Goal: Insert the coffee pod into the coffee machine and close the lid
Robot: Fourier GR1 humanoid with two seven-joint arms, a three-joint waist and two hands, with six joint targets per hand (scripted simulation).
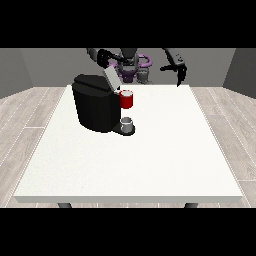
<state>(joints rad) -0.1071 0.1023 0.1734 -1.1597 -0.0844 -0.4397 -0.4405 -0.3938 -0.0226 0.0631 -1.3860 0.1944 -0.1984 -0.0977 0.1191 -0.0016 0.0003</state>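
We saw even, soft light, a bright white table [150, 160] without glare, and only faint shadow beside the black coffee machine [95, 107].

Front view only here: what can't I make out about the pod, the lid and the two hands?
- Coffee pod: only a small pale spot atop the red holder; whether it is seated is too small to tell.
- Lid: raised; its hinge is hidden behind the coffee machine.
- Hand at the view's left: finger pose too small and dark.
- Hand at the view's right: same.
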